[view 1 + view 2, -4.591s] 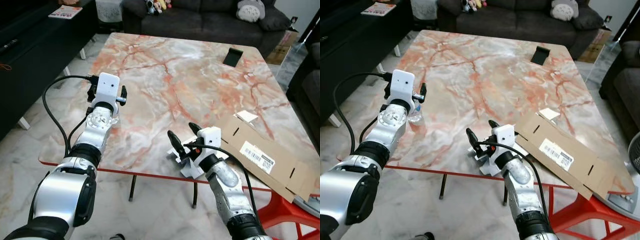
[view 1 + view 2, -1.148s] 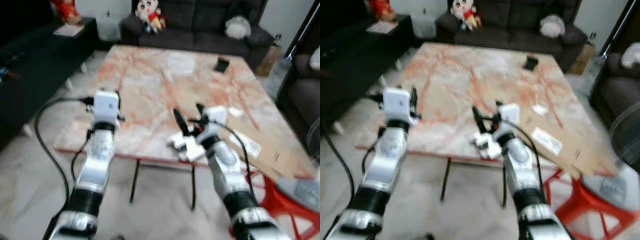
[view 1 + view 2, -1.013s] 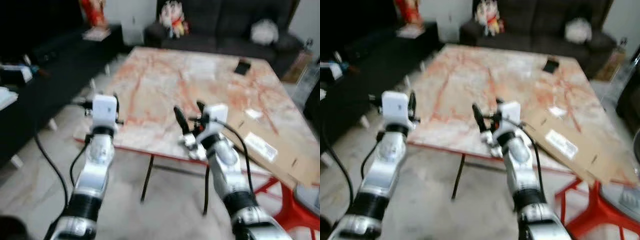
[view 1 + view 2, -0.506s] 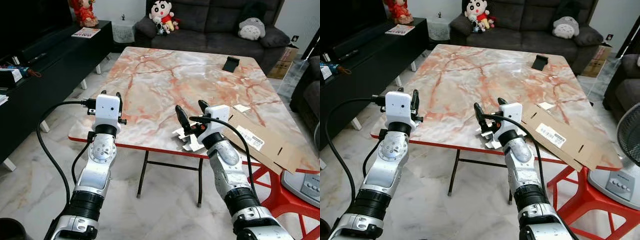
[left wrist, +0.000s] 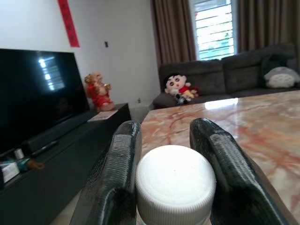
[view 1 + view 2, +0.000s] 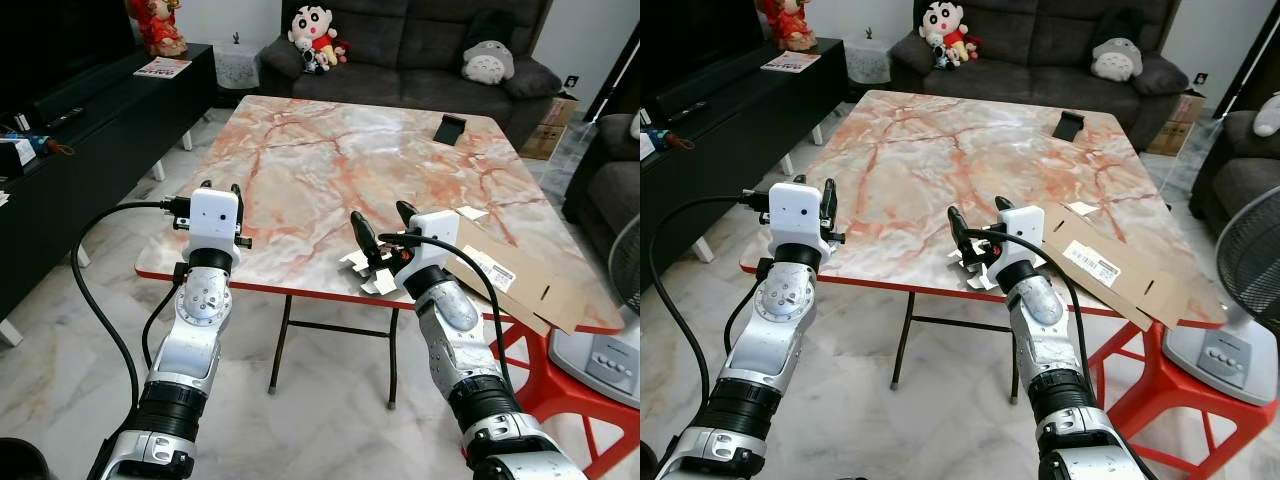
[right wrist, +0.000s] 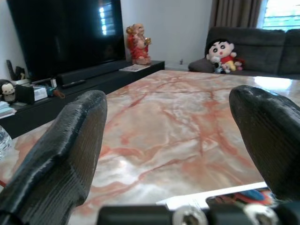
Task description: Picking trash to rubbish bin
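Table (image 6: 330,170) sits farther off than before.

My two head views look forward and down from above at the table (image 6: 330,150), with both arms rising from the bottom edge; they share nearly the whole scene. My left wrist view sits low at table height, close on a bottle cap (image 5: 175,180), facing the sofa (image 5: 243,61). My right wrist view skims the same tabletop toward the TV (image 7: 65,33).
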Motion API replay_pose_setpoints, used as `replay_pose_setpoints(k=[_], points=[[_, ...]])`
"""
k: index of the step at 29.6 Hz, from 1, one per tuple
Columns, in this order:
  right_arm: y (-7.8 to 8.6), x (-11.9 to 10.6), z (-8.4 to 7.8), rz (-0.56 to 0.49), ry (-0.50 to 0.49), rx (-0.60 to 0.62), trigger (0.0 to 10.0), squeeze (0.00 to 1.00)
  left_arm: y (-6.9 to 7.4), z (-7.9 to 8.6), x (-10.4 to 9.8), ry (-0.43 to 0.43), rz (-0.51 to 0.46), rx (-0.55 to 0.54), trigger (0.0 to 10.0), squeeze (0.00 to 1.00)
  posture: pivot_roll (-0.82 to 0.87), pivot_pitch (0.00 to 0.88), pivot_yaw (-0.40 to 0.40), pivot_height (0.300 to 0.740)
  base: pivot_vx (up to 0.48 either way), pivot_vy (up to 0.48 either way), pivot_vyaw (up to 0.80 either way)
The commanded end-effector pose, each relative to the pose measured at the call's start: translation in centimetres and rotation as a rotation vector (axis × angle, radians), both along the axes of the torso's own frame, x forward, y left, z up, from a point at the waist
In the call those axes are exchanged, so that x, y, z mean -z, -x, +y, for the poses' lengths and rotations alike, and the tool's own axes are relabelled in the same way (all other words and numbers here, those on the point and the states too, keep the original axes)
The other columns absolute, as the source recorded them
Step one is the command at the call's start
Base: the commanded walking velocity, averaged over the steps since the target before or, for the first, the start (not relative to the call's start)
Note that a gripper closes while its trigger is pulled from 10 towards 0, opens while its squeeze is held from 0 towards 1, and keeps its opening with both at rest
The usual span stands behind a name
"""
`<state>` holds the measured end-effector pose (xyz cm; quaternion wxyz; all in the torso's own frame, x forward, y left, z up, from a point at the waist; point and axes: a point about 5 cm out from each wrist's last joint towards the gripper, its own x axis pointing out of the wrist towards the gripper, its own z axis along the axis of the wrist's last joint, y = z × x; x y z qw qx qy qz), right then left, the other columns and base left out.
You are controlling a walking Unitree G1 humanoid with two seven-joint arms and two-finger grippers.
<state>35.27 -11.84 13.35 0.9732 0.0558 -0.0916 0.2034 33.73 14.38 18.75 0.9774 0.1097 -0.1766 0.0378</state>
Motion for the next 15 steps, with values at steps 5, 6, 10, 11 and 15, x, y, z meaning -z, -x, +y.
replay_pose_setpoints(k=[5,6,10,11,15], points=[[0.02,0.3,-0.66,0.016,0.001,0.019,10.0,0.0,0.11,-0.38,-0.94,-0.014,-0.032,0.008,10.0,0.0,-0.01,0.026,-0.061,0.74,-0.164,0.0,0.0],[0.02,0.3,-0.66,0.016,0.001,0.019,10.0,0.0,0.11,-0.38,-0.94,-0.014,-0.032,0.008,10.0,0.0,-0.01,0.026,-0.061,0.74,0.0,0.0,0.0],[0.03,0.34,-0.69,0.017,0.003,0.018,10.0,0.0,0.04,-0.26,-0.69,-0.014,-0.016,-0.006,10.0,0.0,-0.01,0.026,-0.062,0.74,0.0,0.0,0.0],[0.03,0.34,-0.7,0.018,0.003,0.019,10.0,0.0,0.04,-0.26,-0.69,-0.011,-0.017,-0.006,10.0,0.0,-0.01,0.026,-0.062,0.74,0.0,0.0,0.0],[0.1,0.66,-0.92,0.03,0.009,0.023,10.0,0.0,0.12,-0.35,0.01,-0.007,0.012,0.017,10.0,0.0,-0.01,0.027,-0.062,0.74,0.0,0.0,0.0]])
